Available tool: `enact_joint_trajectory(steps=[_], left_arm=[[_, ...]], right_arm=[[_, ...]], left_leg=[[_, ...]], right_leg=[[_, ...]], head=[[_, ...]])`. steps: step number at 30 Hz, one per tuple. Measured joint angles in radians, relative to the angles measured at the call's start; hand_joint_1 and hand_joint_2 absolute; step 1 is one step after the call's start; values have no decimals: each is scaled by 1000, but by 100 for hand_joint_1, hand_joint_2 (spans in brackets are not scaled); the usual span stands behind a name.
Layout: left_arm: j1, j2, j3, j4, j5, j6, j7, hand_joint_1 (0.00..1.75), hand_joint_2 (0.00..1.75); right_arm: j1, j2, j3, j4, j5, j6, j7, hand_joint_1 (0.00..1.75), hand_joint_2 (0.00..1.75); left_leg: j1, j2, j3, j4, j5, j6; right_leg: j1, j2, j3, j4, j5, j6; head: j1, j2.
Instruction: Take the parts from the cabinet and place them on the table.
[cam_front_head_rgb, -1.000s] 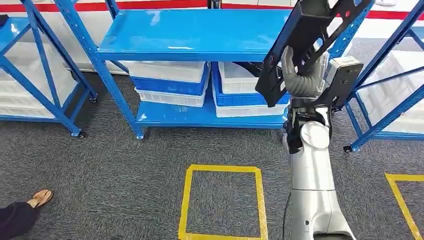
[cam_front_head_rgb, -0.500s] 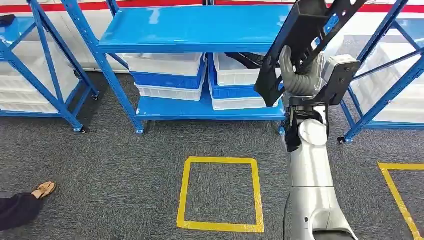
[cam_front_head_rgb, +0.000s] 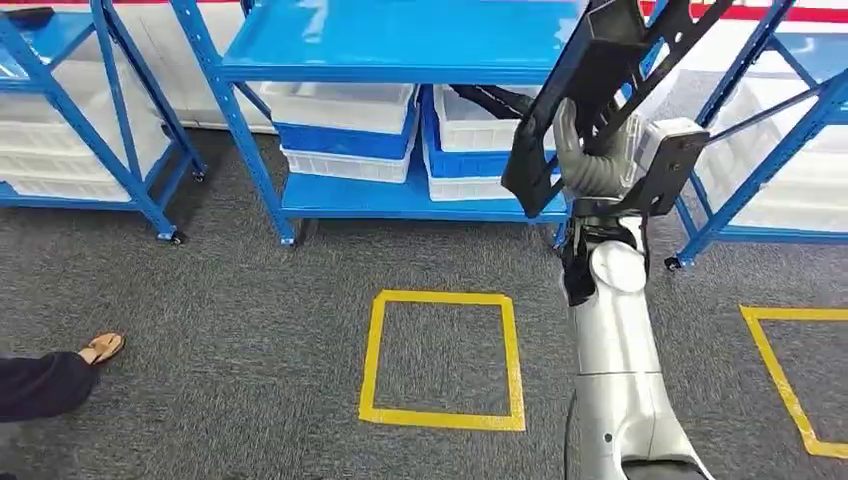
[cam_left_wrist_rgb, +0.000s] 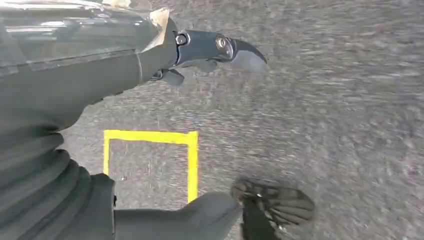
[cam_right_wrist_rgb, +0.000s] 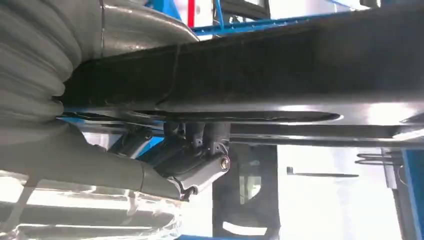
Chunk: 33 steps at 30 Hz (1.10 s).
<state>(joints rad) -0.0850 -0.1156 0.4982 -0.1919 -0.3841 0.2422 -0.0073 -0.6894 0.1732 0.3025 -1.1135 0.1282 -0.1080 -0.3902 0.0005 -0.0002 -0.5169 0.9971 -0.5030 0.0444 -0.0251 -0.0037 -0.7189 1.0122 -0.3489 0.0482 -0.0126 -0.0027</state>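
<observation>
Long black part (cam_front_head_rgb: 590, 90), flat and slotted with cut-outs, tilted steeply, raised in front of the blue cabinet (cam_front_head_rgb: 400, 45). Gripped around its lower half by the right hand (cam_front_head_rgb: 592, 160), fingers wrapped tight, forearm upright. Left hand (cam_left_wrist_rgb: 165, 55) hanging over grey carpet (cam_left_wrist_rgb: 325, 110), holding nothing, fingers apart.

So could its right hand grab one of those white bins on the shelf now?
Probably not: the right hand already grips a long black part, which sits between it and the white bins.
</observation>
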Motion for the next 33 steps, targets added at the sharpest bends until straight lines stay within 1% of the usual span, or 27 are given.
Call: enact_joint_trajectory(steps=[1, 3, 4, 6, 7, 8, 9, 10, 11, 12, 13, 14, 15, 17, 18, 19, 20, 22, 23, 24, 25, 26, 27, 29, 30, 31, 33], left_arm=[[1, 2, 0, 0, 0, 0, 0, 0, 175], [1, 2, 0, 0, 0, 0, 0, 0, 175], [1, 2, 0, 0, 0, 0, 0, 0, 175], [1, 2, 0, 0, 0, 0, 0, 0, 175], [1, 0, 0, 0, 0, 0, -1, 0, 175], [1, 0, 0, 0, 0, 0, -1, 0, 175], [1, -2, 0, 0, 0, 0, -1, 0, 175], [2, -3, 1, 0, 0, 0, -1, 0, 175], [2, -3, 1, 0, 0, 1, -2, 0, 175], [2, -3, 1, 0, 1, 3, -3, 0, 175], [3, -2, 1, 0, 1, 3, -3, 0, 175], [6, -2, 1, 0, 2, 3, -3, 0, 175], [8, 1, 2, 1, 3, 3, -3, 0, 175], [11, 0, 2, 1, 4, 3, -3, 0, 175], [12, 1, 2, 1, 3, 2, -4, 0, 175], [12, 2, 2, 1, 0, 0, -6, 0, 175], [12, 2, 2, 1, -1, -1, -7, 0, 175], [12, 3, 2, 1, -3, -3, -8, 0, 175], [12, 3, 2, 1, -3, -3, -9, 0, 175], [10, 3, 2, 0, -5, -5, -10, 0, 175], [8, 3, 2, -1, -8, -8, -10, 0, 175], [4, 4, 2, -1, -11, -9, -11, 0, 175], [-1, 3, 2, -1, -12, -9, -12, 0, 175], [1, 3, 1, -1, -13, -9, -12, 0, 175], [3, 1, 1, 0, -13, -9, -13, 0, 175], [3, 1, 1, 0, -11, -9, -22, 0, 175], [4, 4, 2, 0, -10, -4, -40, 0, 175]], right_arm=[[0, -2, 0, 1, 0, 0, 1, 175, 175], [-1, -3, 0, 3, 0, 0, 1, 175, 175], [0, -5, 0, 5, -1, 0, 1, 175, 175], [0, -5, 0, 10, -3, 0, 1, 175, 175], [0, -5, 0, 13, -6, 0, 0, 175, 175], [-1, -5, 0, 15, -11, 0, -2, 175, 175], [-2, -5, 0, 16, -14, 0, -6, 175, 175], [-3, -2, 0, 16, -18, -2, -10, 175, 175], [-4, 2, 0, 17, -18, -4, -17, 175, 175], [-4, 2, 0, 21, -20, -6, -23, 175, 175], [-3, 2, 0, 24, -21, -8, -27, 175, 175], [1, 2, 0, 28, -22, -10, -31, 175, 175], [0, 3, 0, 34, -24, -12, -33, 175, 175], [1, 7, 0, 41, -26, -14, -34, 175, 175], [0, 7, 0, 43, -26, -15, -35, 175, 175], [0, 7, 0, 46, -25, -17, -36, 175, 175], [1, 7, 0, 49, -23, -19, -36, 175, 175], [2, 7, 0, 53, -20, -22, -37, 175, 175], [2, 7, 0, 53, -19, -24, -36, 175, 175], [2, 7, -1, 53, -18, -26, -37, 175, 175], [2, 8, -2, 47, -17, -27, -36, 175, 175], [-2, 6, -5, 44, -17, -28, -37, 175, 175], [-10, 6, -5, 41, -16, -28, -37, 175, 175], [-5, 5, -5, 42, -15, -28, -37, 175, 175], [2, 2, -5, 42, -15, -28, -36, 175, 175], [7, 0, -5, 42, -15, -28, -36, 175, 175], [11, -3, -8, 41, -14, -28, -34, 175, 175]], left_leg=[[1, 2, -18, 0, 16, 13], [-1, 3, -51, 2, 48, 14], [-2, 3, -74, 2, 66, 14], [-4, 5, -113, 5, 96, 13], [-5, 5, -134, 6, 112, 10], [-6, 5, -151, 6, 127, 8], [-6, 4, -161, 9, 139, 5], [-12, 2, -170, 11, 148, -2], [-11, 5, -172, 10, 161, -6], [-9, 5, -173, -1, 180, -11], [-6, 5, -174, -6, 191, -19], [-9, 2, -178, -9, 201, -27], [-1, -3, -188, 4, 169, -32], [7, -3, -216, 107, 24, -45], [9, -3, -228, 184, -37, -51], [12, -3, -236, 256, -66, -58], [16, -3, -236, 310, -52, -62], [24, -2, -200, 321, 32, -67], [27, -2, -158, 278, 64, -68], [30, -3, -89, 198, 56, -68], [30, -5, -1, 98, 3, -67], [24, -9, 41, 14, -30, -60], [18, -9, 31, 5, -36, -50], [8, -7, 15, 3, -18, -29], [15, 0, 3, -4, 0, -14], [10, 1, -5, -4, 10, -8], [10, 3, -35, -4, 34, 6]], right_leg=[[2, 0, -19, 48, -67, -14], [3, 1, -56, 202, -180, -22], [4, 1, -60, 282, -199, -15], [6, 1, -33, 334, -158, 8], [7, 1, 14, 305, -124, 17], [12, 1, 80, 236, -110, 16], [13, 2, 161, 137, -127, 4], [21, 1, 245, 24, -174, -13], [24, 3, 267, -41, -200, -21], [27, 3, 251, -30, -190, -20], [29, 4, 243, -27, -185, -28], [21, 2, 235, -35, -170, -39], [10, -4, 231, -34, -156, -48], [10, -3, 204, -33, -127, -68], [12, -3, 185, -33, -111, -68], [12, -3, 166, -32, -96, -66], [12, -3, 147, -30, -81, -65], [11, -4, 108, -25, -55, -58], [10, -3, 91, -21, -45, -52], [10, -2, 78, -14, -35, -44], [12, -3, 68, -7, -30, -41], [14, -6, 63, -1, -24, -33], [14, -8, 54, -4, -5, -20], [12, -8, 48, -14, 18, -6], [14, -7, 37, -15, 15, -1], [7, -5, 16, 10, -22, -8], [6, -3, -27, 134, -136, -27]], head=[[6, 0], [8, 0], [8, 0], [9, 0], [7, 0], [8, 0], [7, 0], [9, 0], [5, 0], [3, 0], [4, 0], [3, 0], [5, 0], [-1, 0], [-1, 0], [-3, 0], [-1, 0], [-2, 0], [-3, 0], [-3, 0], [-3, 0], [0, 0], [-2, 0], [-2, 0], [-1, 0], [0, 0], [7, 0]])
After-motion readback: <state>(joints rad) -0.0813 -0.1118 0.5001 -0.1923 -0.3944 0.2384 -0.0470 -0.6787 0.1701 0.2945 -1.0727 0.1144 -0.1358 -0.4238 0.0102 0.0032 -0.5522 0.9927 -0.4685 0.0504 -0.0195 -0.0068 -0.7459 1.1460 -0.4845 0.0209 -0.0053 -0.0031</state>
